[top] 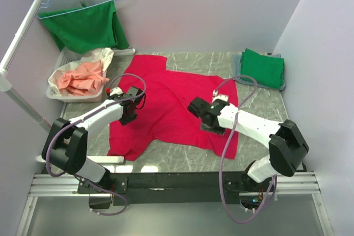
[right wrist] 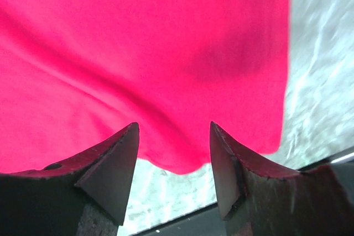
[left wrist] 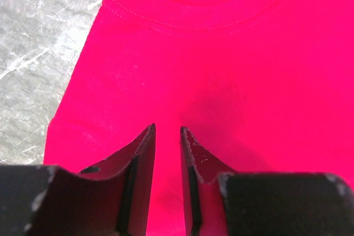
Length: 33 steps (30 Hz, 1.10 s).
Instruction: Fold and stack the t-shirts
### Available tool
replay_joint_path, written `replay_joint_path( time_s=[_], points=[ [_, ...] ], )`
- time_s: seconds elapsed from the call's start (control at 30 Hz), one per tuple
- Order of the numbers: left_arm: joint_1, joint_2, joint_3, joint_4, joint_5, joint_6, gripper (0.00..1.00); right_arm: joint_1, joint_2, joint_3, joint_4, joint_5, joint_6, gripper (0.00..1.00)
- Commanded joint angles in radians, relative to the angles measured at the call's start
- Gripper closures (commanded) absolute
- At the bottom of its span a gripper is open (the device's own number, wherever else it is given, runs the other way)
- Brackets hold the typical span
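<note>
2 arms bend low over the red t-shirt; left claw narrowly parted, right claw released, empty.

- Grey, marble-patterned tabletop.
- Spread across its middle, reaching from near the far edge almost to the near edge: red t-shirt.
- At the far right corner: folded grey t-shirt, with a folded green t-shirt on top.
- At the far left corner: white basket holding peach cloth.
</note>
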Motion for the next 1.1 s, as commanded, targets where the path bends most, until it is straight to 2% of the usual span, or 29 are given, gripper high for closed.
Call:
replay_joint_path(
  time_s=[0.0, 0.17, 0.3, 0.37, 0.5, 0.63, 0.8, 1.07],
  points=[
    [0.003, -0.03, 0.042, 0.005, 0.002, 0.019, 0.7, -0.045, -0.052, 0.064, -0.059, 0.129, -0.133, 0.39],
    [0.006, -0.045, 0.037, 0.009, 0.0, 0.024, 0.69, -0.143, -0.185, -0.002, 0.184, -0.048, -0.382, 0.36],
    [0.005, -0.035, 0.044, 0.005, 0.003, 0.027, 0.7, -0.351, -0.268, -0.102, 0.294, -0.197, -0.519, 0.36],
    [0.005, -0.031, 0.042, 0.008, 0.005, 0.027, 0.7, -0.385, -0.257, -0.119, 0.311, -0.236, -0.556, 0.37],
    [0.005, -0.03, 0.039, 0.011, 0.003, 0.027, 0.69, -0.399, -0.163, -0.117, 0.344, -0.273, -0.549, 0.37],
    [0.006, -0.015, 0.043, 0.005, -0.004, 0.021, 0.69, -0.463, -0.06, -0.076, 0.384, -0.351, -0.533, 0.37],
    [0.008, 0.021, 0.022, 0.0, -0.014, -0.002, 0.69, -0.467, 0.061, -0.037, 0.415, -0.397, -0.527, 0.37],
    [0.023, 0.062, -0.033, 0.026, 0.012, -0.032, 0.7, -0.512, 0.146, -0.079, 0.455, -0.417, -0.532, 0.37]
  ],
)
